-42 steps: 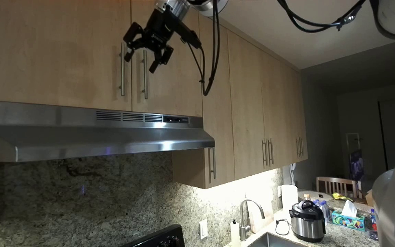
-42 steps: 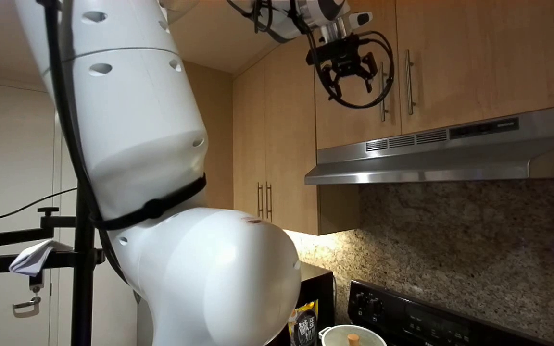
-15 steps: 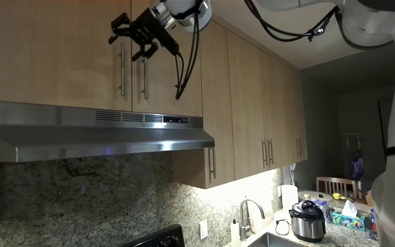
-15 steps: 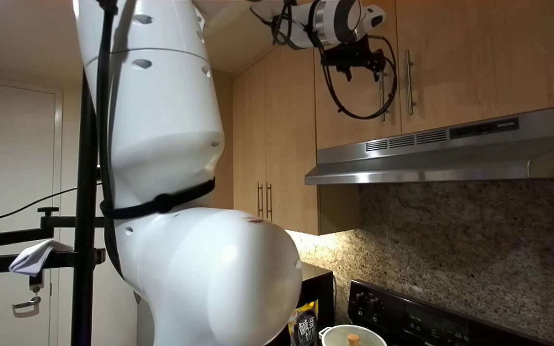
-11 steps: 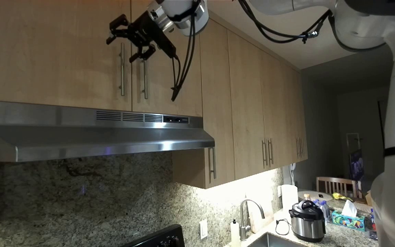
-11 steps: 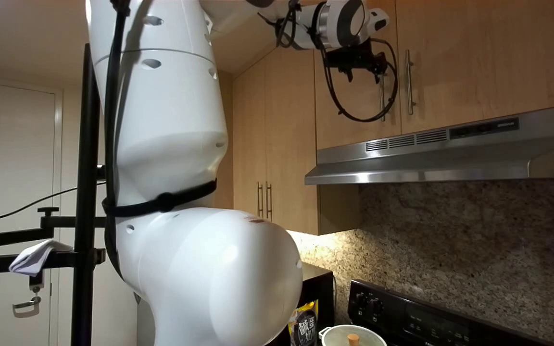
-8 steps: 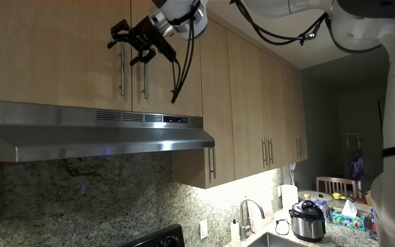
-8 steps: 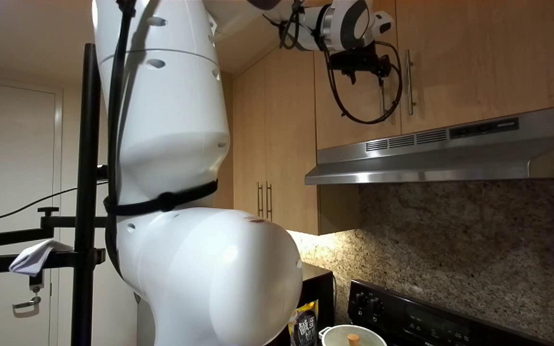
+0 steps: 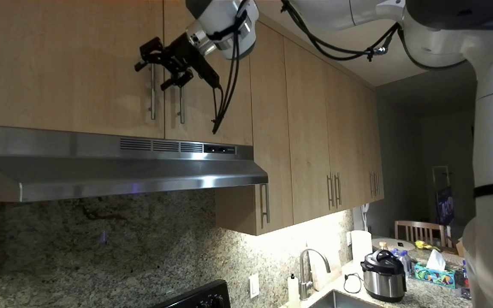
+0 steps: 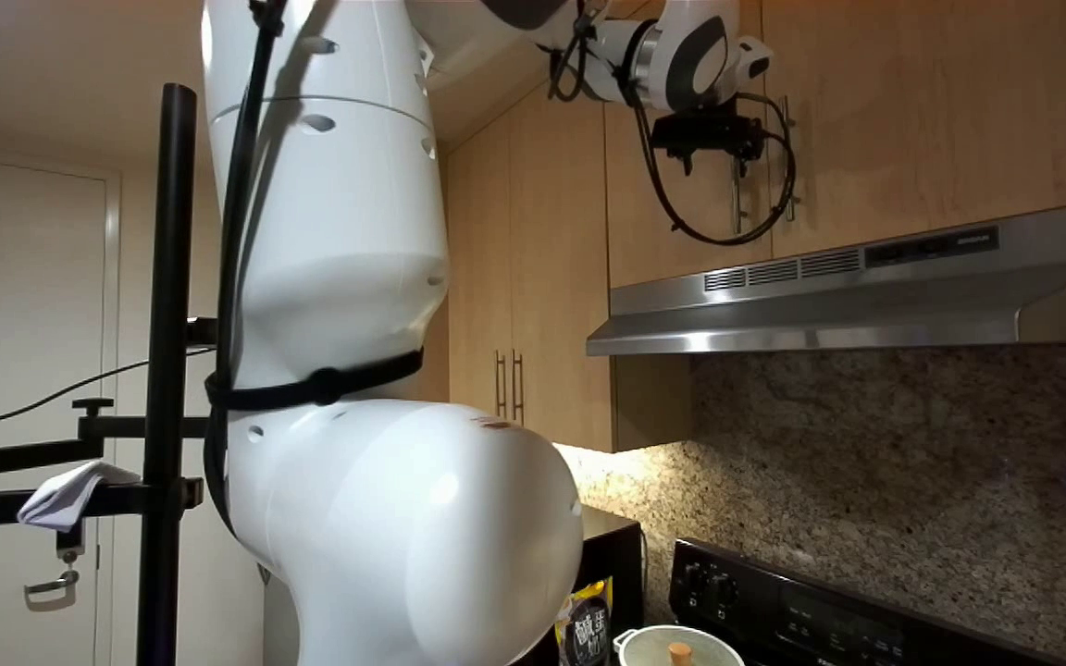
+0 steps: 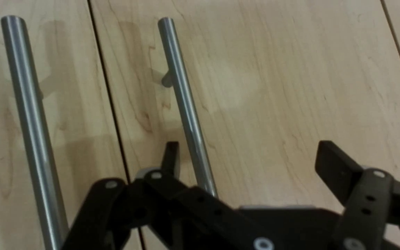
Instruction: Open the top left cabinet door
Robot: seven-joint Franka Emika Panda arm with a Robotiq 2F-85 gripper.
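Note:
The top left cabinet door (image 9: 66,64) is a light tan panel, closed flush; it also shows as the farther short door (image 10: 635,242). Its vertical silver handle (image 9: 152,98) runs along its right edge. My black gripper (image 9: 151,77) stands spread before that handle's upper part. In the wrist view, apparently upside down, this handle (image 11: 186,100) lines up with the gap of the gripper (image 11: 250,154), close to the left finger (image 11: 171,158) and far from the right finger (image 11: 339,170). The linkage hides the handle's near end. Nothing is gripped; depth and contact are unclear.
The neighbouring door's handle (image 11: 33,128) runs parallel, just outside the fingers. Below both doors juts a steel range hood (image 9: 122,171). A cable loop (image 10: 681,227) hangs from the wrist. Taller cabinets (image 9: 306,128) continue to the right. A stove (image 10: 829,610) stands beneath.
Over the frames the gripper has turned toward the doors and moved left in an exterior view. In the last second it has lowered to the handles' upper ends. The door has not moved.

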